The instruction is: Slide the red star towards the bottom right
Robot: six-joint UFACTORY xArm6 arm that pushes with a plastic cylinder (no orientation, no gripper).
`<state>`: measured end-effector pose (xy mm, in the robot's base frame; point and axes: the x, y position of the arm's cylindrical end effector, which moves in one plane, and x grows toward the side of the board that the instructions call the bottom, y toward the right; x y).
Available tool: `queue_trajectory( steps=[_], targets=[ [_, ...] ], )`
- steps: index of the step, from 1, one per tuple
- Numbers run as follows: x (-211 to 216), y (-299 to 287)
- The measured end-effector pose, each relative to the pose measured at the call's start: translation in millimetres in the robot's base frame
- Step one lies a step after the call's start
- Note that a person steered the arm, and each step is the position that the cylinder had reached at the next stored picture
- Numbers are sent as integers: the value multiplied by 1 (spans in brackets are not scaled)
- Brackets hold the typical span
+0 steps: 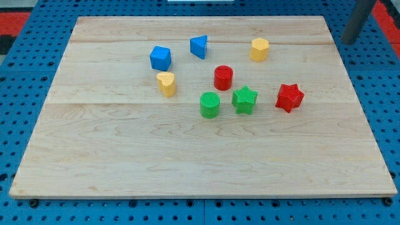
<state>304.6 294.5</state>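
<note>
A pale wooden board (187, 156) of joined planks fills most of the view, lying on a blue perforated surface (387, 112). At the view's top right a straight dark rod (357, 22) slants in past the board's corner; my tip (346, 42) hangs just beyond the board's right edge, well apart from every block, and since the arm carries no claw there is nothing to call apart or together. Of the blocks, the red star (289, 97) sits furthest to the view's right, in the middle band of the board, below and left of my tip. Just left of it stands the green star (244, 99), and beside that the green cylinder (210, 104). The red cylinder (223, 77) is above and between those two. Further up are the blue cube (160, 57), the blue triangular block (199, 46) and the yellow hexagonal block (259, 49). The small yellow heart-shaped block (166, 83) lies below the blue cube.
</note>
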Motion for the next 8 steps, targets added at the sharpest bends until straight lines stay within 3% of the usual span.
queue_trajectory(
  steps=[2,8],
  targets=[
    [38,-119],
    [144,-135]
  ],
)
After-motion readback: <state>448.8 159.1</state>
